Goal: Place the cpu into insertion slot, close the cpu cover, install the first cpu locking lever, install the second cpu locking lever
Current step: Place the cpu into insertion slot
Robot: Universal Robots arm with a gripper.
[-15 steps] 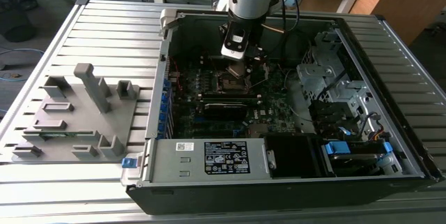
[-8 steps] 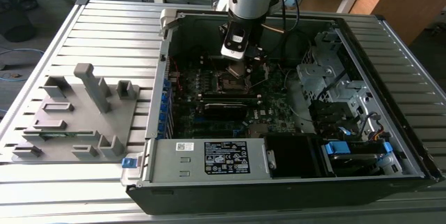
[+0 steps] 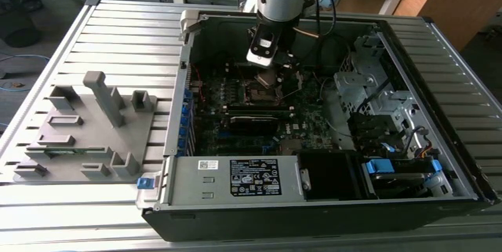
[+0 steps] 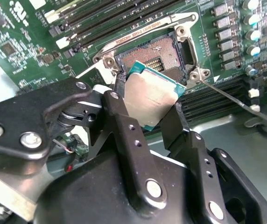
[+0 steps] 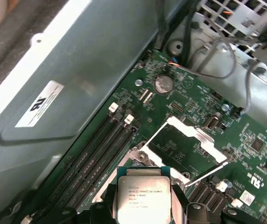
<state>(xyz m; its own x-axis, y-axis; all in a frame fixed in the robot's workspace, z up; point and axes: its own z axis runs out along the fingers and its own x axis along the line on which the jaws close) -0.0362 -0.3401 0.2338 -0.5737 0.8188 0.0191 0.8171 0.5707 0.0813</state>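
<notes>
My jaws are clamped on the cpu [image 4: 153, 100], a black finger [image 4: 124, 116] on each side edge, holding it tilted. The insertion slot [image 4: 160, 55] lies uncovered just beyond the jaw tips, with the chip's leading corner over it. In the first wrist view the cpu cover [image 5: 198, 135] stands swung open past the slot. A thin locking lever [image 4: 231, 99] sticks out free to one side.

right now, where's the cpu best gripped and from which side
The cpu is a thin flat square, so pinch two opposite edges, coming from its metal-top side, as the gripper does now. That leaves its underside free to face the insertion slot.
</notes>
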